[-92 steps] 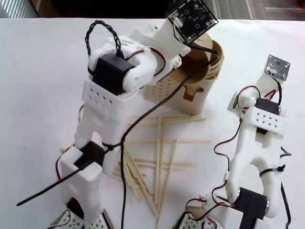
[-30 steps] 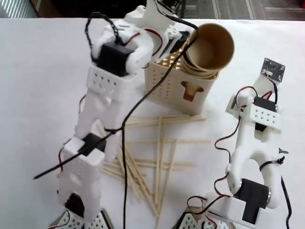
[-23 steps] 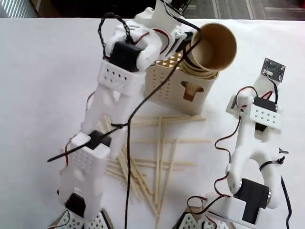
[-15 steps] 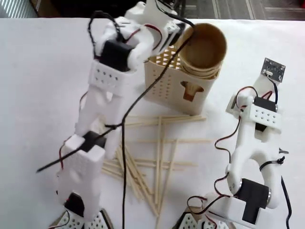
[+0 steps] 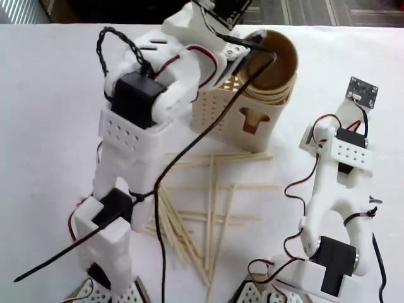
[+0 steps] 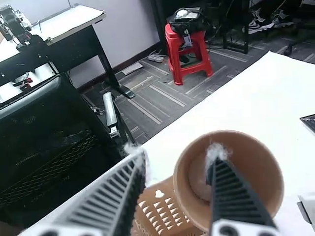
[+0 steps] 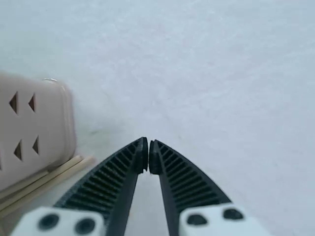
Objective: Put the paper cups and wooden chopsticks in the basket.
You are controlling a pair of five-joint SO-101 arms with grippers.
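A stack of brown paper cups (image 5: pixel 278 60) stands upright in the cream perforated basket (image 5: pixel 237 120) at the back of the table. My left gripper (image 6: pixel 177 152) hangs open just above it, one finger inside the top cup (image 6: pixel 256 172) and the other outside over the basket (image 6: pixel 162 216), with the rim between them untouched. Wooden chopsticks (image 5: pixel 208 208) lie scattered on the white table in front of the basket. My right gripper (image 7: pixel 148 142) is shut and empty, low over the table beside the basket's corner (image 7: pixel 34 132) and two chopstick ends (image 7: pixel 44 179).
The left arm (image 5: pixel 132 126) leans over the chopstick pile toward the basket, its black cable (image 5: pixel 183 158) trailing across it. The right arm (image 5: pixel 341 183) stands at the right side. Beyond the table's far edge are a red stool (image 6: pixel 189 46) and a desk.
The top cup, already resting on the stack a second ago, has hardly moved. The left gripper has let it go. The right arm has kept still.
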